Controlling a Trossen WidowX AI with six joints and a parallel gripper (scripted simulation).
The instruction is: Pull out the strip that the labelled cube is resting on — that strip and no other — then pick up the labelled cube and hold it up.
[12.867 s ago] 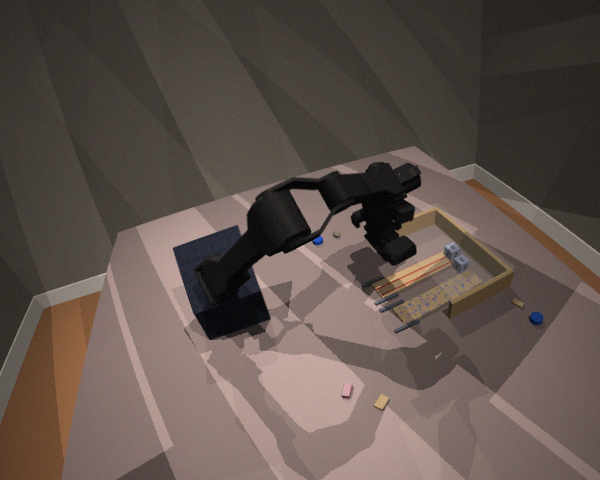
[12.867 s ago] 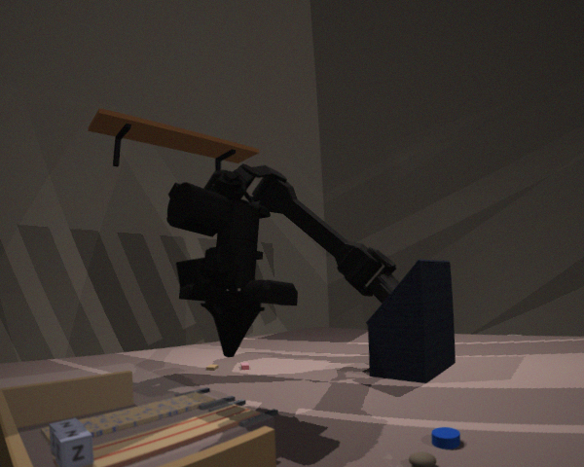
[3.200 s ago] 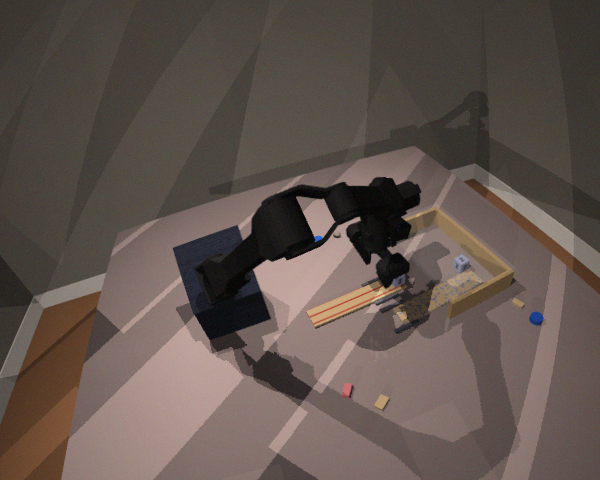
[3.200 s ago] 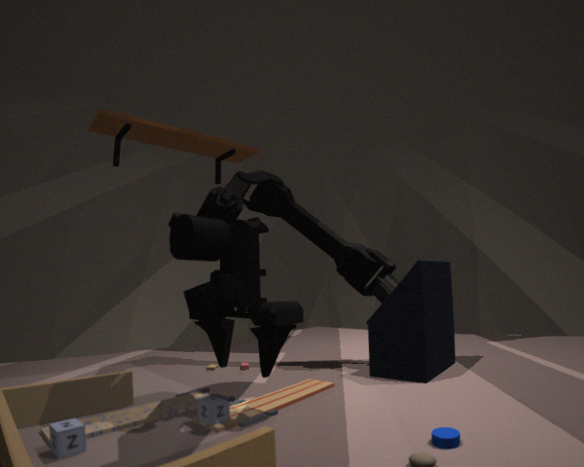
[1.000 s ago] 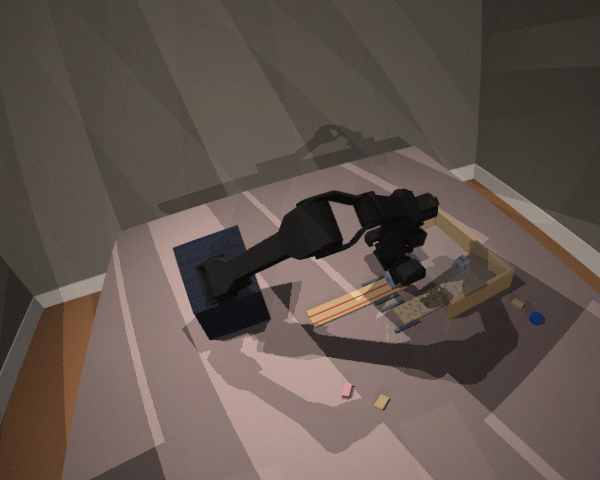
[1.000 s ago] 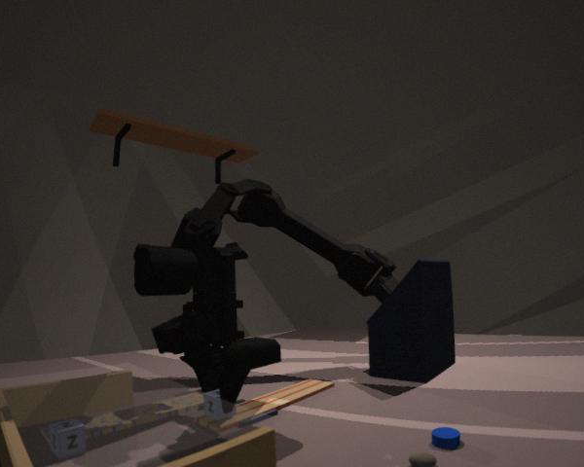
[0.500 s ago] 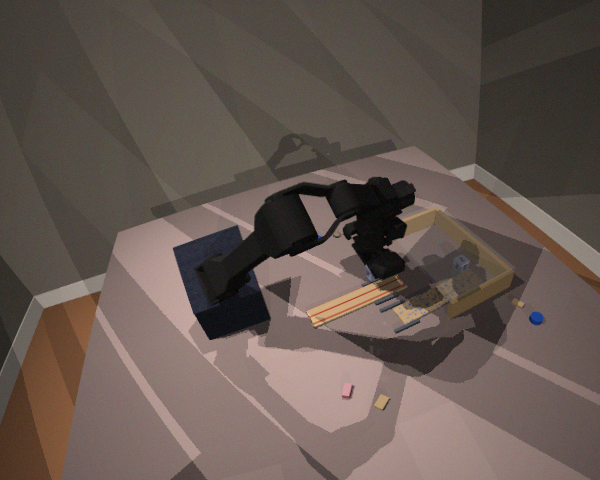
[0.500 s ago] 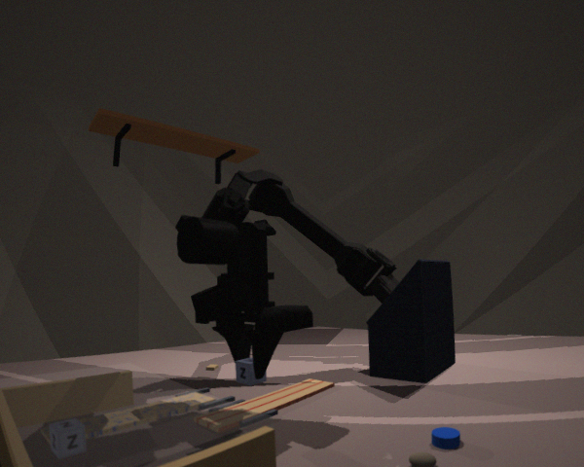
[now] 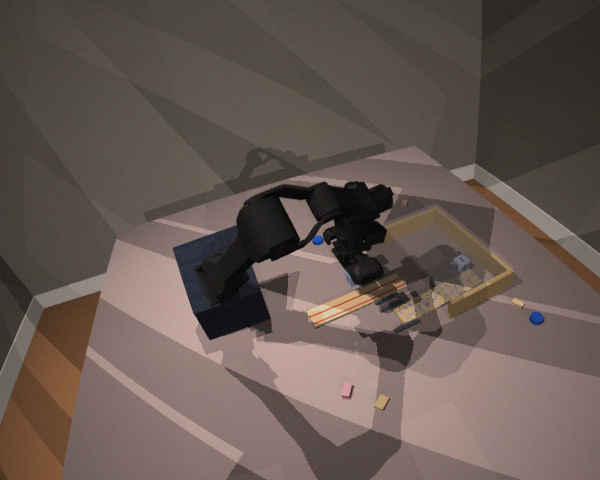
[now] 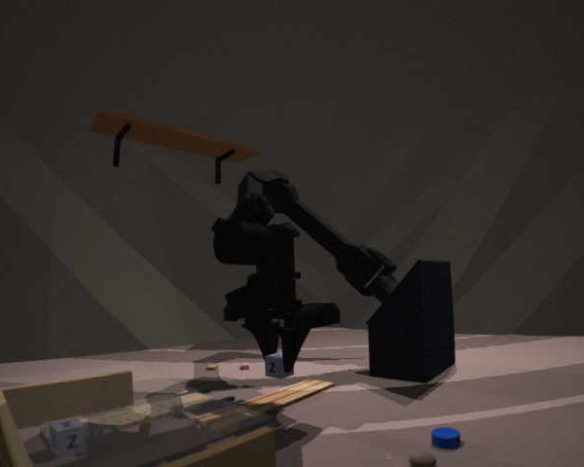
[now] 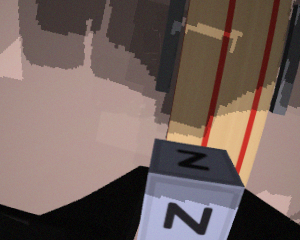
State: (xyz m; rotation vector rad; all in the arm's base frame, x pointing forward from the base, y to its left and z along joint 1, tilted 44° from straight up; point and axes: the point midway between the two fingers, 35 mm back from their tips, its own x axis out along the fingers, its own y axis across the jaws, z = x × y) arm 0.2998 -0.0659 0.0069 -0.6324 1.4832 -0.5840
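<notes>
A pale blue-grey cube [image 9: 349, 279] [image 10: 273, 366] [image 11: 190, 205] marked with a dark Z is between the fingers of my gripper [image 10: 280, 363], which is shut on it. In the exterior view the cube hangs above the table, clear of the strips. The cream strip with red stripes [image 9: 336, 305] [image 10: 305, 388] [image 11: 192, 90] lies below it, part way out of the walled frame. A second strip, cream with blue spots [image 9: 437, 296] [image 10: 116, 417], lies at the frame's open side. Another Z cube [image 9: 461, 262] [image 10: 66, 438] rests at its inner end.
A wooden frame [image 9: 476, 240] [image 10: 95, 397] has low walls. Dark rails [image 9: 407, 325] [image 11: 288, 60] flank the strips. Blue discs [image 9: 317, 240] [image 9: 536, 318], a pink block [image 9: 347, 390] and a tan block [image 9: 381, 402] lie about. A wall shelf [image 10: 171, 138] hangs behind the arm.
</notes>
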